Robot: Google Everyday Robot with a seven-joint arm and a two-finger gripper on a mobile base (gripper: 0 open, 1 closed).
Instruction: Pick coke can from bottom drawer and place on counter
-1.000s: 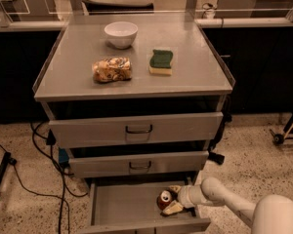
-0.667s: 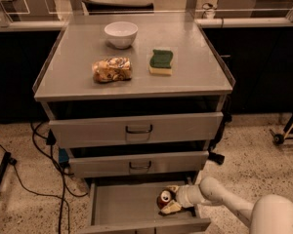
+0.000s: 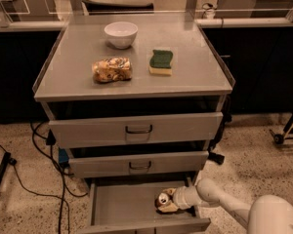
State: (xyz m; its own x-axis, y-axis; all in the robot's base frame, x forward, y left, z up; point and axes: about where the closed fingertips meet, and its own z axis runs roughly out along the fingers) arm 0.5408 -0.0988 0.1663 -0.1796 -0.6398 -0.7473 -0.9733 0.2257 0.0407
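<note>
While the bottom drawer stands open at the lower centre of the frame, we see the coke can tilted at its right end. The gripper is against the can; we cannot tell whether it grips. The counter above holds a white bowl, a snack bag and a sponge.

Counter: grey metal, smooth, faint dull sheen. Bottom drawer: same grey metal, floor matt. Coke can: metal, silver top shiny. Gripper: down in bottom drawer, right at coke can; pale, smooth, plastic look. Arm: white shell, smooth, satin. Bowl: white, glossy, ceramic look. Sponge: rough green scouring layer over yellow foam. Snack bag: crinkled, shiny wrapper. Floor: speckled stone look, matt. Cables: black, rubbery.
</note>
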